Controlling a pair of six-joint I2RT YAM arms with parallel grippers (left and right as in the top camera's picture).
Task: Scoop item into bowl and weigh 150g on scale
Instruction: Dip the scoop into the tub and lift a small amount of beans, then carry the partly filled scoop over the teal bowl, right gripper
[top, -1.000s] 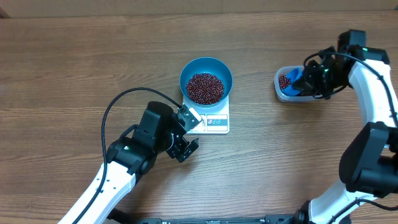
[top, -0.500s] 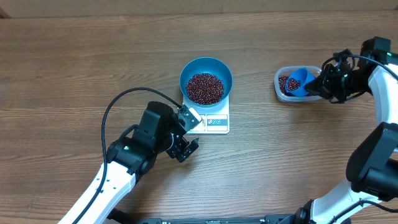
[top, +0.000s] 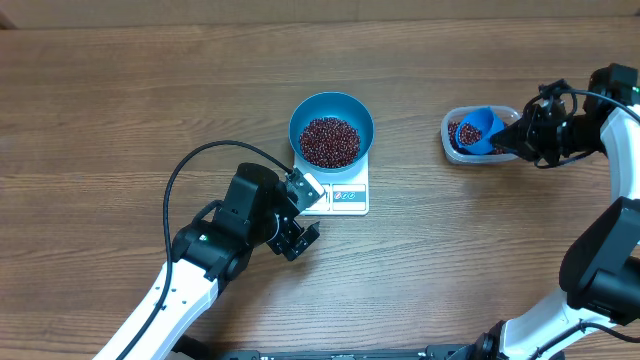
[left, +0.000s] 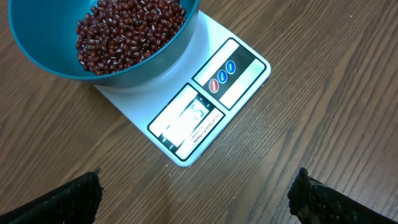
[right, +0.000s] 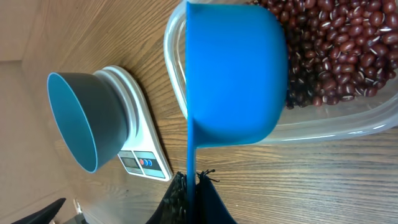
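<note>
The blue bowl (top: 331, 130) stands on the white scale (top: 345, 195), holding a heap of red-brown beans (top: 329, 141). My left gripper (top: 314, 213) is open just left of the scale's display end, with nothing between its fingers. In the left wrist view it (left: 196, 186) hovers over bare wood below the scale (left: 205, 106) and bowl (left: 74, 59). My right gripper (top: 524, 136) is shut on the handle of a small blue scoop (top: 482, 130) tilted over the clear tub (top: 449, 148). The right wrist view shows the scoop's outside (right: 236, 74) over the tub's beans (right: 336, 50).
The clear tub's rim (right: 336, 127) lies to the right of the scale, with wood between them. A black cable (top: 200, 155) loops from the left arm across the table. The bowl (right: 87, 118) and scale (right: 140, 146) show far off in the right wrist view.
My right gripper has drawn back to the right with the scoop, which has come up from the tub's beans over its middle. The left arm has not moved.
</note>
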